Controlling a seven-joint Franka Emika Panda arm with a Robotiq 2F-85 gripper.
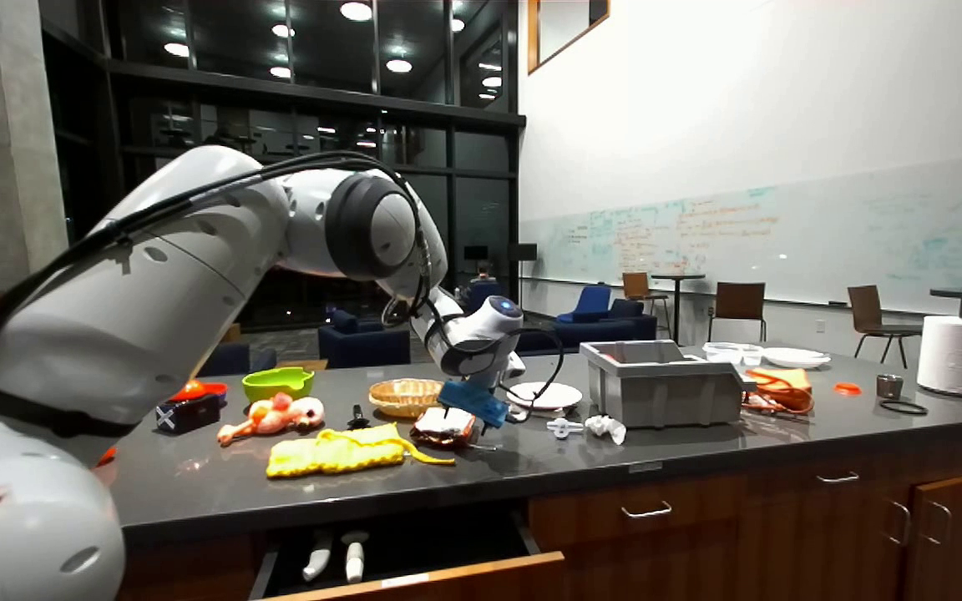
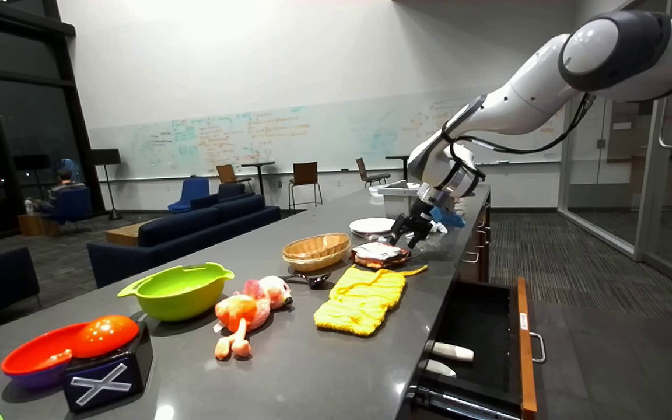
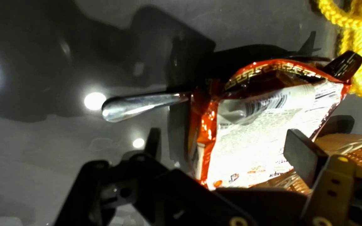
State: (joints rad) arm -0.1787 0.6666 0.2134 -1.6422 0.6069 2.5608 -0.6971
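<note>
My gripper (image 3: 228, 147) is open and tilted just above a red and white foil food packet (image 3: 262, 135). One finger is over the packet's right part, and the other is left of it. Nothing is held between the fingers. The packet also shows in both exterior views (image 1: 445, 426) (image 2: 380, 255). A shiny metal handle (image 3: 143, 105) sticks out from the packet's left side; its other end is hidden. A wicker basket (image 2: 315, 251) stands behind the packet. A yellow knitted cloth (image 2: 362, 297) lies beside it. In an exterior view the gripper (image 2: 404, 238) points down at the packet's edge.
A grey bin (image 1: 665, 396) and a white plate (image 1: 544, 396) stand on the counter. A green bowl (image 2: 178, 291), a pink plush toy (image 2: 251, 309) and a black box (image 2: 108, 373) are further along. An open drawer (image 2: 525, 350) with white-handled items juts out below the counter edge.
</note>
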